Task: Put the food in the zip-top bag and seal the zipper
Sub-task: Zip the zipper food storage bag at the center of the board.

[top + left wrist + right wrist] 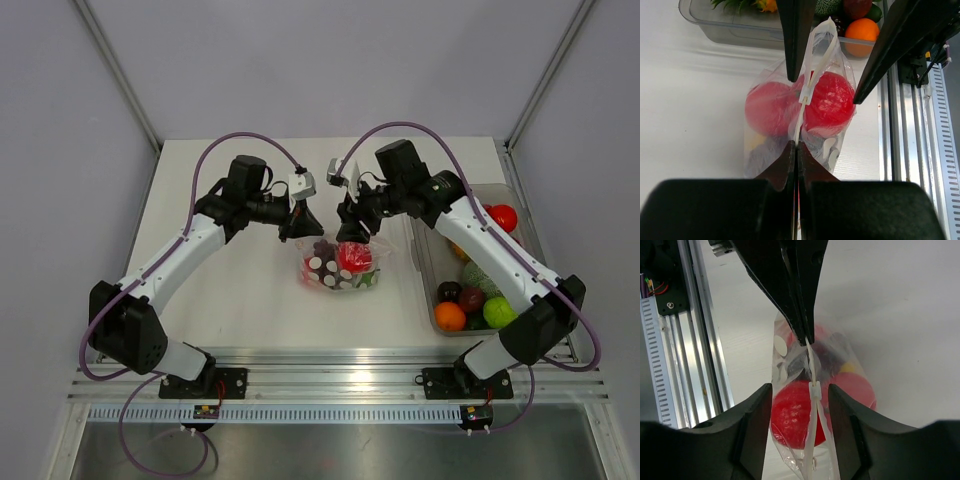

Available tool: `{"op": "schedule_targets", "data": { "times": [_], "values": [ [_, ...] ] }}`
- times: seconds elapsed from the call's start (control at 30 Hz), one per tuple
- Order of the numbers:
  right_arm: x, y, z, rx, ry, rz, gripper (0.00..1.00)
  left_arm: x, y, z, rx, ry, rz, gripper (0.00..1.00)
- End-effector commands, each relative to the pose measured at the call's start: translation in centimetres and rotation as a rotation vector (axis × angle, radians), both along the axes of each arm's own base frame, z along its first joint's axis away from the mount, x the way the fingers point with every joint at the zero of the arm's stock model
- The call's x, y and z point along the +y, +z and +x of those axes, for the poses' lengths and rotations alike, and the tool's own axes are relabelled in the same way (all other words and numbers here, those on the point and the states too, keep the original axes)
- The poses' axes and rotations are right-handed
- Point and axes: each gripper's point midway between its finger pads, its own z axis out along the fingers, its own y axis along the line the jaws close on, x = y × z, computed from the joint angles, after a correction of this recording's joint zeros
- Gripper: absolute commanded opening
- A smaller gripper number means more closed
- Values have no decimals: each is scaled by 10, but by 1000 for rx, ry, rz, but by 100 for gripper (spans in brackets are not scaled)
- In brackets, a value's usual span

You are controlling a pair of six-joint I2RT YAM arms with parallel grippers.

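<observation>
The dotted zip-top bag (330, 272) lies mid-table between both grippers, holding red round food (827, 102), purple grapes (322, 248) and a yellow piece (847, 368). My left gripper (796, 144) is shut on the bag's zipper strip (800, 120) at one end of the mouth; it also shows in the top view (302, 236). My right gripper (800, 388) is open, its fingers (765, 405) straddling the mouth on either side of the white zipper slider (814, 389) without touching it. The strip looks closed between my left gripper and the slider, and spread apart beyond it.
A rigid clear tray (428, 300) at the right holds more toy fruit: an orange (449, 316), a green one (497, 312), a red one (502, 217). The aluminium rail (340, 375) runs along the near edge, close to the bag.
</observation>
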Motion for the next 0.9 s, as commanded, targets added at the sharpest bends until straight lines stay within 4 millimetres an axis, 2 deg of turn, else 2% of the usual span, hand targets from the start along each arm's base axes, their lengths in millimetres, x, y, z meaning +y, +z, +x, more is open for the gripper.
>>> {"op": "schedule_targets", "data": {
  "times": [0.0, 0.17, 0.27, 0.33, 0.5, 0.63, 0.8, 0.87],
  "values": [
    [-2, -7, 6, -6, -3, -19, 56, -2, 22, -2, -84, -9, -49, 0],
    [-1, -18, 14, 4, -22, -47, 55, -1, 22, -3, -87, -11, -49, 0],
    [-1, -21, 17, 7, -27, -46, 51, -1, 21, -3, -87, -10, -48, 0],
    [-1, -21, 19, 6, -31, -42, 44, -1, 21, -3, -87, -12, -48, 0],
    [-3, -24, 22, 8, -47, -47, 42, -1, 22, -3, -91, -12, -50, 0],
    [-4, -24, 23, 9, -49, -44, 29, -1, 22, -3, -91, -9, -48, 0],
    [-4, -25, 21, 11, -50, -44, 24, -1, 21, -3, -88, -9, -47, 0],
    [-4, -26, 20, 18, -50, -44, 13, -1, 22, -2, -89, -7, -48, 0]
  ]
}}
